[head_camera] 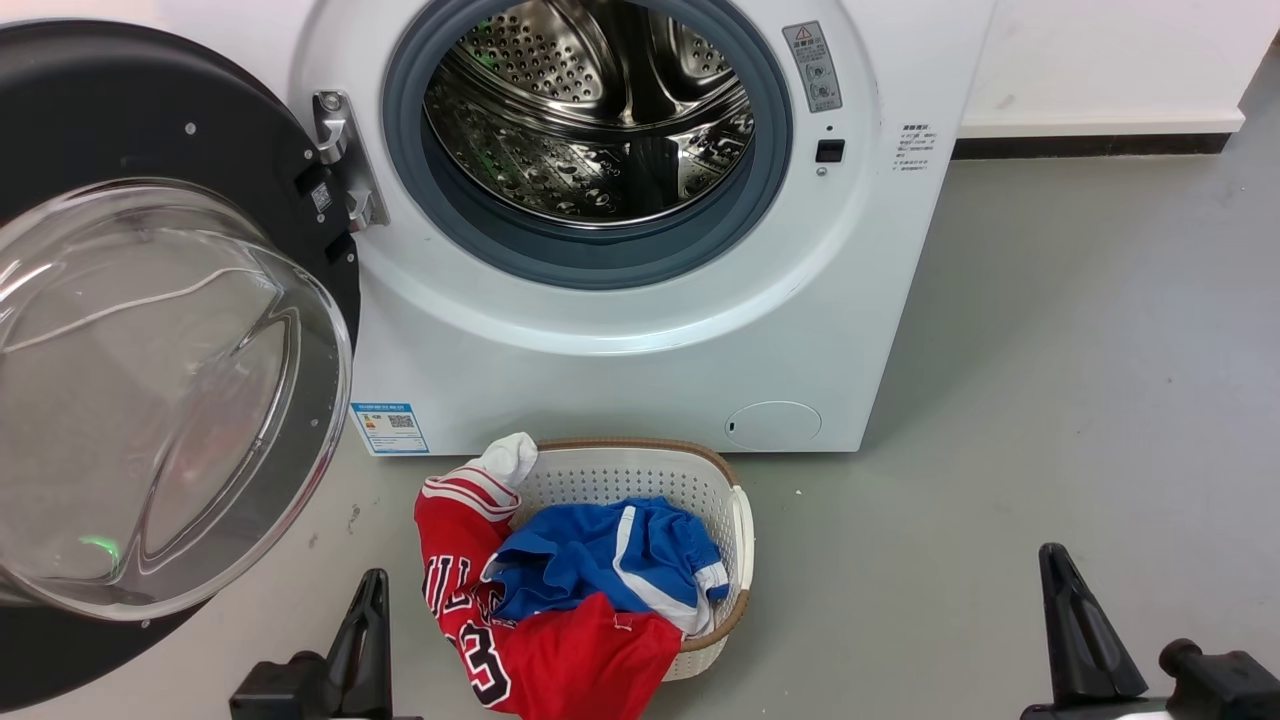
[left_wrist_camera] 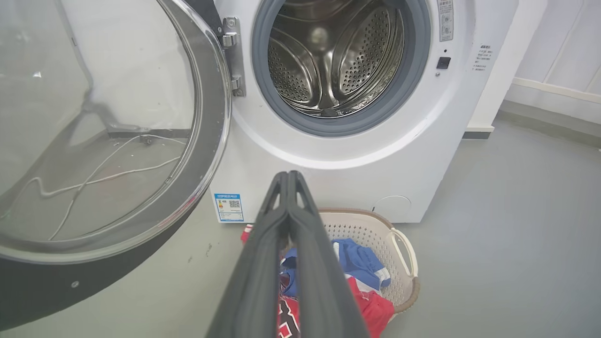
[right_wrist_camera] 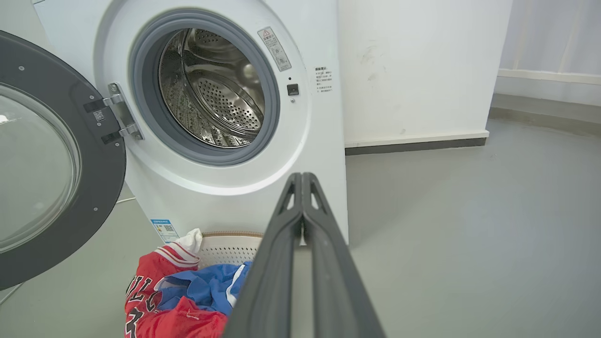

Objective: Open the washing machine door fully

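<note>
The washing machine door point(head_camera: 150, 400) stands swung wide to the robot's left on its metal hinge point(head_camera: 345, 160). Its clear glass bowl faces the head camera, ringed by the black disc. The washing machine point(head_camera: 620, 370) has its mouth open, showing the perforated steel drum point(head_camera: 590, 110) inside the grey gasket point(head_camera: 600, 260).

The machine sits on a smooth grey floor point(head_camera: 1050, 400), with a white wall point(head_camera: 1100, 60) and dark skirting to its right. Just in front of the machine is a white laundry basket point(head_camera: 640, 470) holding a blue garment point(head_camera: 600, 560). A red jersey point(head_camera: 560, 660) spills over the basket's left rim.

The left gripper point(left_wrist_camera: 287, 180) hangs low to the left of the basket, just below the door's edge. Its two fingers are pressed together with nothing between them. The right gripper point(right_wrist_camera: 302, 180) points toward the machine's right side, its fingers likewise closed and empty.
</note>
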Controlling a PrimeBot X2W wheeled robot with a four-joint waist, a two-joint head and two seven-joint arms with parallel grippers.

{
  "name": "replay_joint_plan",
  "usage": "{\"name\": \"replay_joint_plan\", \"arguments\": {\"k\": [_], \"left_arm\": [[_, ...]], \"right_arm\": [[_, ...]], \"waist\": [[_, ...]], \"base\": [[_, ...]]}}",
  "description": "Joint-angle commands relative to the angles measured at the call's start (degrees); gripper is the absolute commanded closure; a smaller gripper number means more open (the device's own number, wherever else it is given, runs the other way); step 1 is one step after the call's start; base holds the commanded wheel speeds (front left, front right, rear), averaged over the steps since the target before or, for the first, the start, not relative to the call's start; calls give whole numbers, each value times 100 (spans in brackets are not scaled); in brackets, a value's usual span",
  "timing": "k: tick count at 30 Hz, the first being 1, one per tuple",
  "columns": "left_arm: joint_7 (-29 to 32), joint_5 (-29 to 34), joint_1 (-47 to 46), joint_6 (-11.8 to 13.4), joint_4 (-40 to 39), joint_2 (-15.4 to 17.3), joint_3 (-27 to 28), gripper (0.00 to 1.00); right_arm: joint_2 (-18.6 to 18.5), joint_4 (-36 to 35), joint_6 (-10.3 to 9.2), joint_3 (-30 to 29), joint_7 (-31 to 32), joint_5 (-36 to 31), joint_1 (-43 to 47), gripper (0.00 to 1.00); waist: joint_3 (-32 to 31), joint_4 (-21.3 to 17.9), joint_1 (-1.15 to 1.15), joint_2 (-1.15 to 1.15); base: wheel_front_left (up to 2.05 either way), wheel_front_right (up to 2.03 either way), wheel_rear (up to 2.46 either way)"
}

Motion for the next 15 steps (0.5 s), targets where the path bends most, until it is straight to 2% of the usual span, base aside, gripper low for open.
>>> {"name": "replay_joint_plan", "arguments": {"k": [1,15], "left_arm": [[70,-286,-92,-14,-24,1,42,100],[441,-1879,-330,-101,119,1,138,100]], "right_arm": [[-16,-47,0,6,30,306,-41,100],[-112,214,0,21,322,1924,-354,100]], "waist": [[1,3,0,0],[11,17,0,0]], "base": [[0,0,0],[0,0,0]]}}
